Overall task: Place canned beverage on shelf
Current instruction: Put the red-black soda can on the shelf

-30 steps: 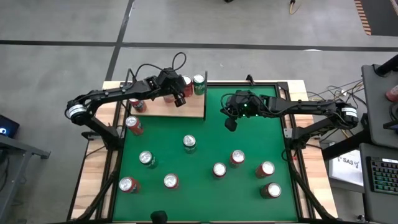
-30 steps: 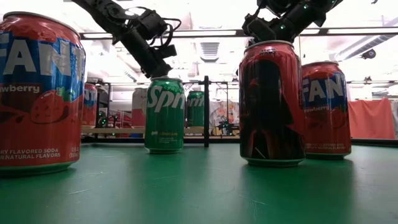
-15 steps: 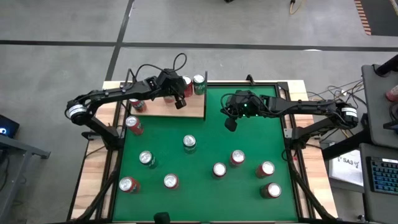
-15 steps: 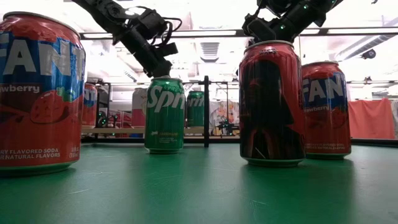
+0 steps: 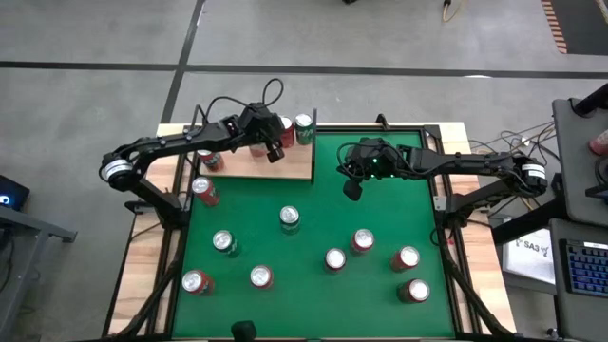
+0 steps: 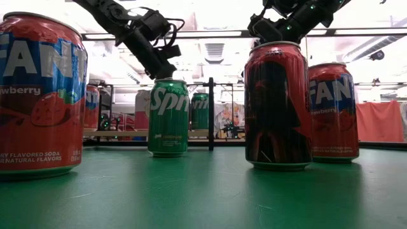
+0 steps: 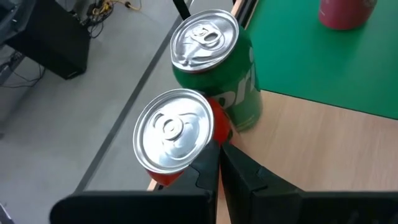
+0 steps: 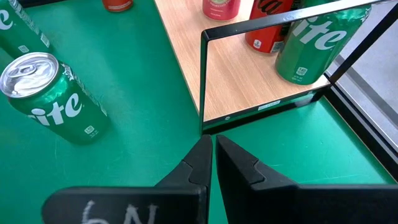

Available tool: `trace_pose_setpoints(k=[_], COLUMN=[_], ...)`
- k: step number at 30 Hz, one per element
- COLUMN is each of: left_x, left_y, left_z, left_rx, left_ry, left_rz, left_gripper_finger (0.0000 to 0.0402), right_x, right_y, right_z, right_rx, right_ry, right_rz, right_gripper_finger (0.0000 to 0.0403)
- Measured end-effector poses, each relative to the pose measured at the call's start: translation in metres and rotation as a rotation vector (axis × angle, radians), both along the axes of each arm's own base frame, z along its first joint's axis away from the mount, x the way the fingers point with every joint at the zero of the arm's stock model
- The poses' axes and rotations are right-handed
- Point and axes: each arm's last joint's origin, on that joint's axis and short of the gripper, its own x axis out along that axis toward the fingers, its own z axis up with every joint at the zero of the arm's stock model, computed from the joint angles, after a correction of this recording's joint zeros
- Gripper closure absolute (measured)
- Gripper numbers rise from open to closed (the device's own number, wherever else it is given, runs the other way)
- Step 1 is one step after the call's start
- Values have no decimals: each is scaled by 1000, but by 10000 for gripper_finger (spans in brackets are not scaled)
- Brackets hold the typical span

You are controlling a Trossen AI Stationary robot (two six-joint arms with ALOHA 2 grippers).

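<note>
Two shelf (image 7: pixel 323 143) cans (image 7: pixel 177 134) stand near closed left jaws.

Grey concrete floor (image 5: pixel 399 33), bright ceiling lights (image 6: pixel 210 33)

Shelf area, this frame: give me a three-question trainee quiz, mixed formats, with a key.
1. True or false: the left gripper is shut and holds no can.
2. On the shelf, which can stands at the corner nearest the table's middle? A) green can B) red can
3. Fill in: the right gripper hovers over the ___ felt.

Key: 1 true; 2 A; 3 green.
</note>
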Motion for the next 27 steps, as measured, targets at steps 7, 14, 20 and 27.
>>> trace_pose_setpoints(k=[7, 14, 20, 27], left_x=[0, 2, 4, 5], left_y=[-3, -1, 0, 0], left_z=[3, -3, -8, -8], left_rx=[-3, -5, -8, -13], left_ry=[-16, 12, 25, 22], left_rz=[3, -9, -6, 0], left_gripper_finger=[402, 402, 402, 402], right_x=[0, 0, 0, 0], right_y=[0, 0, 0, 0], right_z=[0, 0, 0, 0], right_rx=[0, 0, 0, 0], right_ry=[0, 1, 1, 1], right_rz=[0, 0, -1, 0], right_gripper_finger=[390, 390, 390, 390])
